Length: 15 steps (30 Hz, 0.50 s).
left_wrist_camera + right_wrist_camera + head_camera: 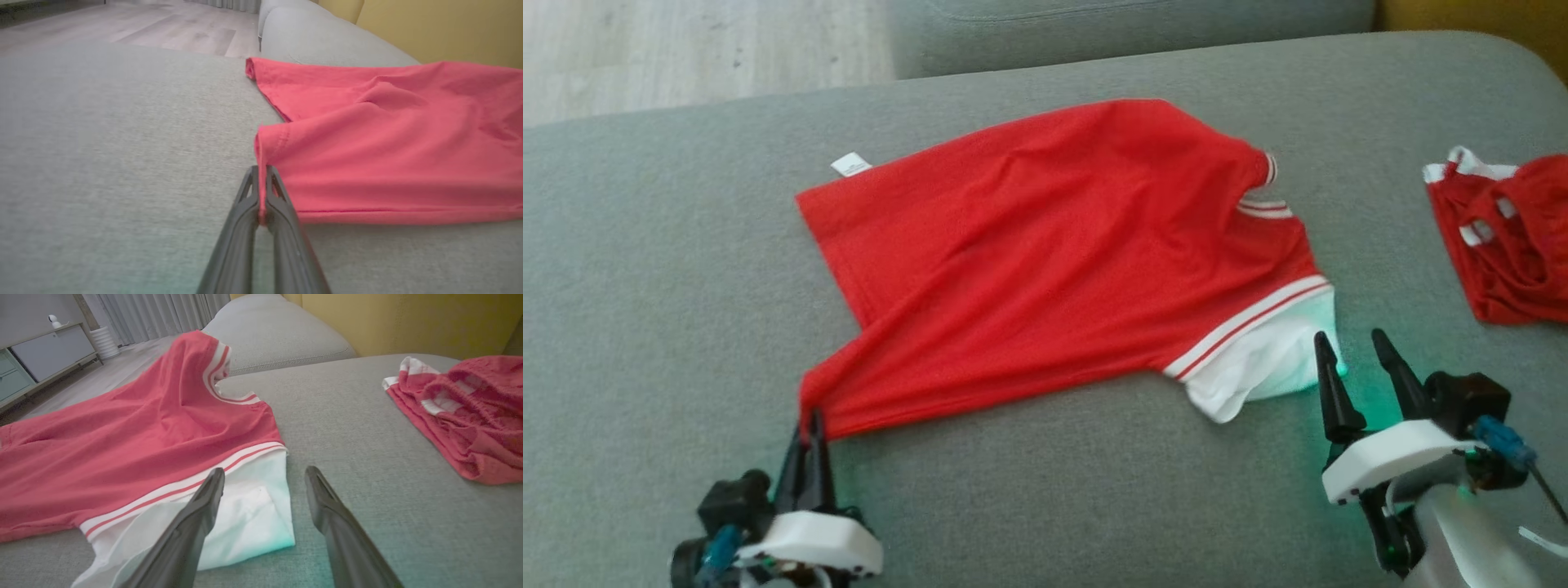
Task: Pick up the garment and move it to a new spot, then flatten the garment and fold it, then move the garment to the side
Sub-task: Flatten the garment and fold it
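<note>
The red shirt with white striped trim (1045, 245) lies spread on the grey fabric sofa cushion (645, 327), its near corner pinched by the left gripper (810, 418). The right gripper (1347, 336) stands spread and empty just beside the white sleeve (1274, 363). A crumpled red-and-white cloth (1511, 245) lies well apart at the right.

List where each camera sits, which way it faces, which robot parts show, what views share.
Head view: high, looking down at the red white-sleeved shirt on the grey fabric couch; left claw and right claw show.
Left wrist view: low, along the shut left claw pinching the shirt.
Right wrist view: low, along the open right claw, toward the shirt's white sleeve.
Shared: head and right wrist views show a crumpled red garment.
</note>
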### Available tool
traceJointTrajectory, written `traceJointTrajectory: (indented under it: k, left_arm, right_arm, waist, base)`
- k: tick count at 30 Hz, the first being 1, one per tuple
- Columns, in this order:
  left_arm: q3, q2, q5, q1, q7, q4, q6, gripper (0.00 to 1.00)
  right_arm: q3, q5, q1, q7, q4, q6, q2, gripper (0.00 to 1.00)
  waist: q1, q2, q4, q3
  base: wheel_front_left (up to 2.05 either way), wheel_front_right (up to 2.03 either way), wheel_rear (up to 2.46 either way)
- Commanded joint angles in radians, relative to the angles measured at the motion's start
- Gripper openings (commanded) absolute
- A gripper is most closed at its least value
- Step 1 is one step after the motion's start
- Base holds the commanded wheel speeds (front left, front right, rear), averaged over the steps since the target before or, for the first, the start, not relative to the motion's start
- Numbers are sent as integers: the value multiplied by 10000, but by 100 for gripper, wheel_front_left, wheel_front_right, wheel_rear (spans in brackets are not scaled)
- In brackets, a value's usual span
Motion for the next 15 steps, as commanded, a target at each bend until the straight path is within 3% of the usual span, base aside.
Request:
traceJointTrajectory:
  k: [1,6,15]
  left_arm:
    - [449,90,71,-39,-53,-304,53,0]
    - [716,89,195,85,-53,-363,-138,0]
    - [150,89,-73,12,-53,-252,-82,0]
  right_arm:
    - [186,69,43,-95,-209,-9,0,100]
    - [362,98,17,-95,-91,-9,80,100]
    - [1156,311,-180,-95,408,-9,-44,100]
  waist:
    - [0,0,75,20]
    - [0,0,187,101]
    - [0,0,228,222]
  base:
    - [0,0,0]
    - [0,0,0]
    - [0,0,0]
